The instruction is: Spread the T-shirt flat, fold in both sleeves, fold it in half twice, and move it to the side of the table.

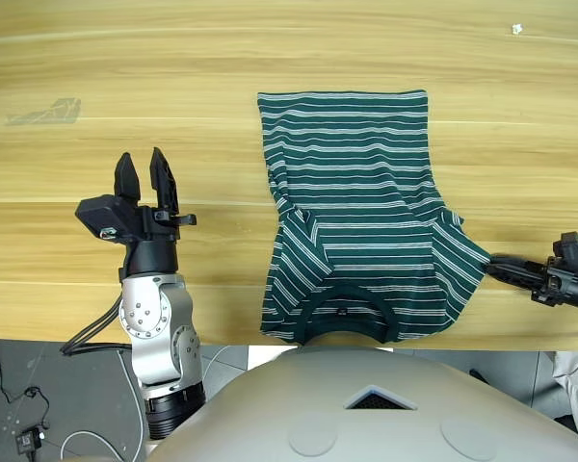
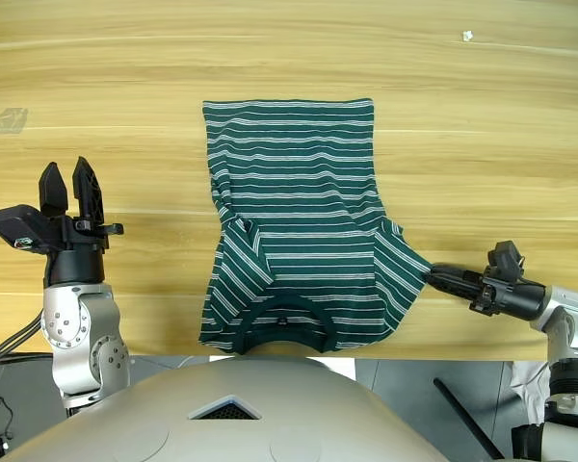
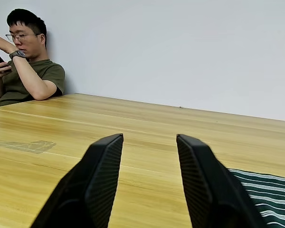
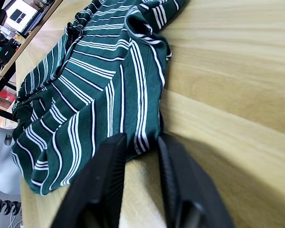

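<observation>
— What's on the head camera?
— I see the wooden table (image 1: 96, 58) across the whole view. The T-shirt (image 1: 356, 183), green with white stripes, lies about mid-table. Its hem is at 12 o'clock and its collar (image 1: 347, 306) at 6 o'clock, right at the near edge.
— Sleeves?
— The one at 9 o'clock lies turned in over the body. The other sleeve (image 1: 459, 245) sticks out toward 4 o'clock.
— Grippers?
— My right gripper (image 2: 433, 277) is at the tip of that sleeve. On its wrist camera I see both fingers (image 4: 109, 166) pinched together with the striped edge between them. My left gripper (image 1: 143, 164) stands at 9 o'clock from the shirt, well apart from it, above bare wood. Its fingers point to 12 o'clock with a clear gap between them, holding nothing.
— Anything else?
— A faint tape patch (image 1: 46, 112) at 10 o'clock, and a tiny white scrap (image 1: 517, 29) far off at 1 o'clock.
</observation>
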`<state>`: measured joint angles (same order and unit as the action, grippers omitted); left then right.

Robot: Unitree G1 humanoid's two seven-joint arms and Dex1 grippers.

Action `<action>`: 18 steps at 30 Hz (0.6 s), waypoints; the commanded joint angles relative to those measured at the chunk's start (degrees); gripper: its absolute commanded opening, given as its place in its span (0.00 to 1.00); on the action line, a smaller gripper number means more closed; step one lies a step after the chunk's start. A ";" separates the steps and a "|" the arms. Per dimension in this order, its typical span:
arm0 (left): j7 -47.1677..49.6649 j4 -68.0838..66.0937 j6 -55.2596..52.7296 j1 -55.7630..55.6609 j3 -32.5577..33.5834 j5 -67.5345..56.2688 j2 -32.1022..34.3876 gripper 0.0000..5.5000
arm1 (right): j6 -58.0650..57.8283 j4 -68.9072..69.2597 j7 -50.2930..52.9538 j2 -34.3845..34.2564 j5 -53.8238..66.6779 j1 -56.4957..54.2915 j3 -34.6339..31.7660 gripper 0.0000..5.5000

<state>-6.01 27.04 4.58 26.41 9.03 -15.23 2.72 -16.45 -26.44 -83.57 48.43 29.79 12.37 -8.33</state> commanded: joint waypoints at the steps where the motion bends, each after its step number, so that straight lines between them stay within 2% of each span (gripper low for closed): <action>1: 0.30 -0.81 0.26 0.03 -0.07 0.84 -0.41 0.38 | -0.64 0.10 0.90 -0.69 -1.72 0.53 0.29 0.10; 3: 0.23 -0.94 0.25 0.03 -0.29 1.08 -0.56 0.38 | -0.71 0.05 1.06 -0.92 -1.83 0.27 0.09 0.02; 4: 0.18 -1.23 0.37 0.00 -0.38 1.23 -0.67 0.38 | -0.74 0.12 1.14 -1.05 -1.85 0.06 0.04 0.01; 8: -0.02 -1.93 0.34 -0.39 -0.84 1.54 -0.88 0.38 | -1.87 2.80 0.77 -1.37 -0.38 -0.04 -0.76 0.01; 18: -0.83 -3.36 0.34 -2.02 -1.57 2.33 -0.22 0.38 | -6.19 20.96 1.09 -1.73 4.61 2.50 -2.20 0.01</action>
<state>-6.29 24.47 4.94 25.37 7.94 -13.60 1.90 -22.04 -8.51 -83.25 46.76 33.69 14.88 -10.03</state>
